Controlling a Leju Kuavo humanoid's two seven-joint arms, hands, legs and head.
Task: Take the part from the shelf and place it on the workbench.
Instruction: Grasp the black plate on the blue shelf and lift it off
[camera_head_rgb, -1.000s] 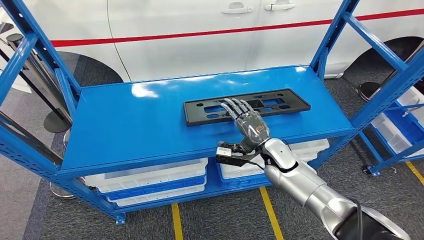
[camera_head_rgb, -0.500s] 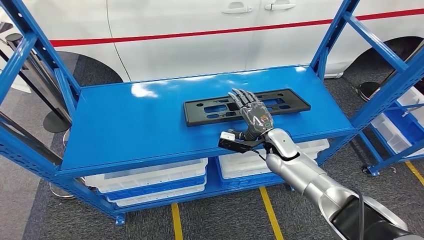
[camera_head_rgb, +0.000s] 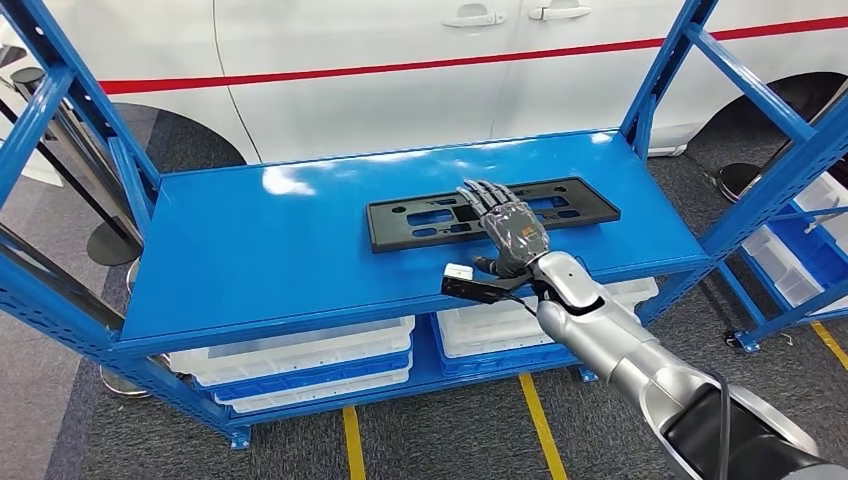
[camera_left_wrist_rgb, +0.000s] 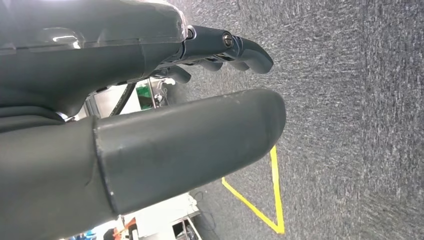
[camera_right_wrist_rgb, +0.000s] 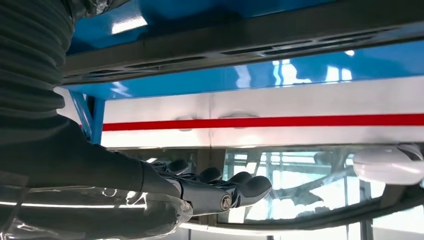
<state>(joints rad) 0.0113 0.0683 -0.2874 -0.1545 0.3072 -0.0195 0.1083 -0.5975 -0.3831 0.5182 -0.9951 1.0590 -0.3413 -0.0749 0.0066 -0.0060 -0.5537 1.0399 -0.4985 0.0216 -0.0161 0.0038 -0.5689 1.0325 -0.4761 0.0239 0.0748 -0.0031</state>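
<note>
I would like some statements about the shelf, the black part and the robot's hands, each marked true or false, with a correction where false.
1. The black part lies flat on the blue shelf. True.
2. The right hand is over the part with fingers spread. True.
3. The part is already lifted clear of the shelf. False: it lies on the shelf surface.
4. The left hand holds the part. False: it holds nothing and hangs above grey floor.
5. White bins sit on the lower level. True.

White car (camera_head_rgb: 400, 60) behind; grey carpet (camera_head_rgb: 450, 440), yellow lines (camera_head_rgb: 541, 420).
</note>
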